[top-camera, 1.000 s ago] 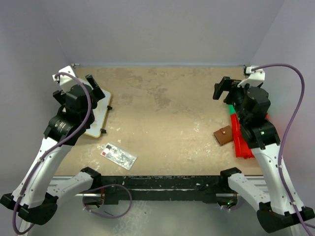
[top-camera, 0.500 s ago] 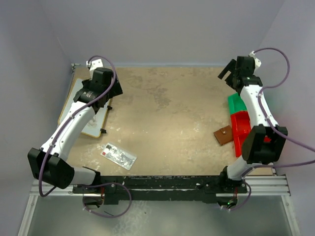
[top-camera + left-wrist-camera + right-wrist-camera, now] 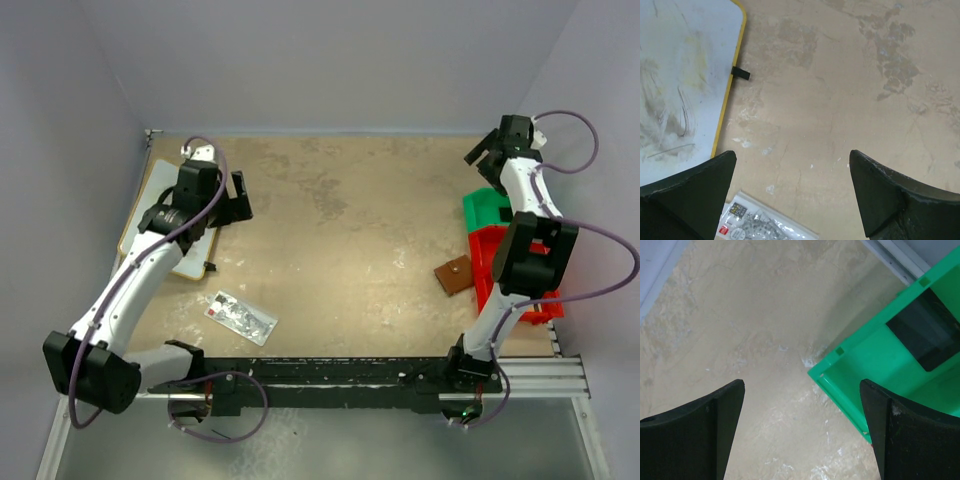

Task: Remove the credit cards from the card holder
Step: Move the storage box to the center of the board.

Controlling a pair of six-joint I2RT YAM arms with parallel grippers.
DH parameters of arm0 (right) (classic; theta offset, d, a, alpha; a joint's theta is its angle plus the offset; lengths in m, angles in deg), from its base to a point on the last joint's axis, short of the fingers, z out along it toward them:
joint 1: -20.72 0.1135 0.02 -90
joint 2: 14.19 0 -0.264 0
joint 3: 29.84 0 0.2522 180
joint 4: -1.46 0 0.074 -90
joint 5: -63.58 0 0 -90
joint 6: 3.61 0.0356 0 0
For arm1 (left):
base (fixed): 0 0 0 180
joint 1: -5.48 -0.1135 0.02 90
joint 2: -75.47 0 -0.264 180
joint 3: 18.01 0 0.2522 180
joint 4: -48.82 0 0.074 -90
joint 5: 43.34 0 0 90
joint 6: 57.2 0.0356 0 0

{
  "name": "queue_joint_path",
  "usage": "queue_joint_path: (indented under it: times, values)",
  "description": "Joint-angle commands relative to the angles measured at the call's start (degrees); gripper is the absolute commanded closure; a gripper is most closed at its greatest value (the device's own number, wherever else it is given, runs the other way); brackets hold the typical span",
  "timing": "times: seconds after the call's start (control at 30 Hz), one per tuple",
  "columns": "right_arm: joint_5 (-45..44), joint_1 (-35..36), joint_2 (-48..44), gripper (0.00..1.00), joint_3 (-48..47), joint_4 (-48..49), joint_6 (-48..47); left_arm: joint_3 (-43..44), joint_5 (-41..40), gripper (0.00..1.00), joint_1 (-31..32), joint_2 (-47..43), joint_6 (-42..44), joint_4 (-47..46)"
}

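The card holder (image 3: 455,275), a small brown wallet, lies closed on the table at the right, against the red bin (image 3: 495,265). No credit cards show. My left gripper (image 3: 238,197) is open and empty, high over the left of the table near the whiteboard; in the left wrist view (image 3: 792,195) bare table lies between its fingers. My right gripper (image 3: 488,155) is open and empty at the far right, above the green bin's corner; in the right wrist view (image 3: 802,432) table lies between its fingers.
A yellow-edged whiteboard (image 3: 160,215) lies at the left and shows in the left wrist view (image 3: 680,85). A clear speckled packet (image 3: 241,316) with a red mark lies at the front left, also in the left wrist view (image 3: 755,222). The green bin (image 3: 900,360) holds a dark object (image 3: 929,330).
Both arms have come down toward the table. The left gripper swung right off the whiteboard; the right gripper moved to the far right corner. The wallet and packet have not moved.
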Motion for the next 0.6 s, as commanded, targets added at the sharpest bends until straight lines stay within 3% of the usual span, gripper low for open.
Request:
queue_joint_path:
  times: [0.0,0.2,0.57]
  values:
    - [3.07,-0.56,3.94,0.0,-2.95,0.45,-0.31,-4.02,3.4,0.08,-0.61,-7.5,3.28,0.0]
    - [6.87,-0.66,6.54,0.0,-0.81,3.34,-3.21,-11.21,-1.75,0.07,-0.7,-15.19,4.39,-1.33]
    - [15.51,-0.09,10.23,0.03,1.14,8.06,-10.64,-14.55,0.81,0.07,-0.73,-15.86,2.31,-2.11]
